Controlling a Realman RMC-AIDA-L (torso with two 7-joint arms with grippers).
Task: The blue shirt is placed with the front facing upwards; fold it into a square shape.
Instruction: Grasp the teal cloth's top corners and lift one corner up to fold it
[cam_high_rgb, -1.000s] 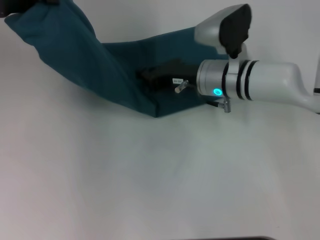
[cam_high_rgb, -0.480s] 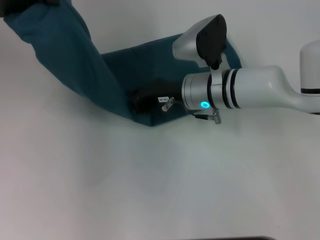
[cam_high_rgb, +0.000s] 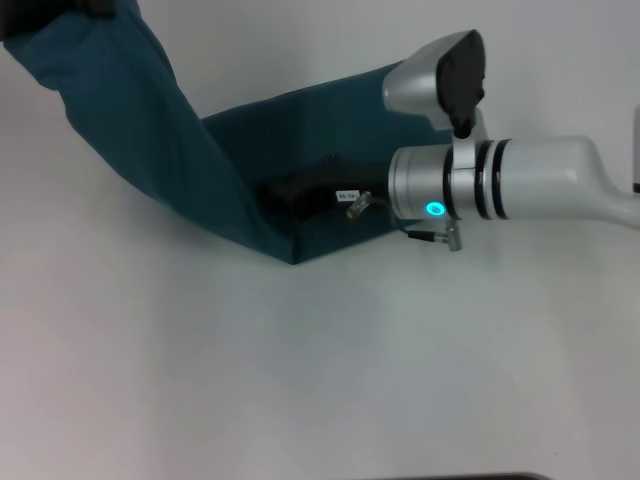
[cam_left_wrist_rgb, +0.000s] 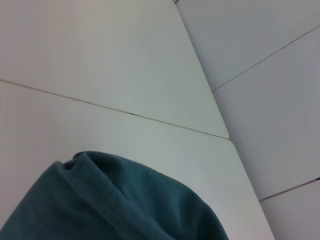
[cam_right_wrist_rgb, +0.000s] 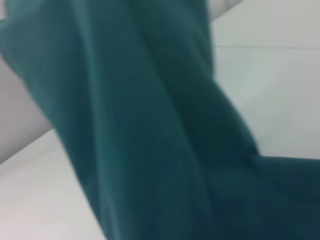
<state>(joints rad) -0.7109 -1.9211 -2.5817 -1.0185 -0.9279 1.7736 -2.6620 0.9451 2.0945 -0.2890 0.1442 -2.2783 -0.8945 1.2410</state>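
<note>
While the blue shirt (cam_high_rgb: 215, 165) lies partly on the white counter (cam_high_rgb: 300, 370) in the head view, one long band of it rises from the fold at the counter's middle up to the upper left corner, where a dark shape at the edge of the view seems to be the left end effector (cam_high_rgb: 60, 10); whether it is spread or pinching the cloth cannot be told from here. The right end effector (cam_high_rgb: 290, 192) reaches in from the right on its white arm, a dark body lying low over the flat part of the shirt, just beside the fold line. Its fingers are hidden against the dark cloth, so their state cannot be told either.

From the left wrist view, a bunched, rounded edge of the blue shirt (cam_left_wrist_rgb: 120, 200) fills the lower part, with the pale counter (cam_left_wrist_rgb: 100, 60) and its seams behind it. No fingers show.

Seen from the right wrist view, the blue shirt (cam_right_wrist_rgb: 150, 130) hangs close in broad, soft folds across most of the picture, with the counter (cam_right_wrist_rgb: 270, 95) showing beside it.
</note>
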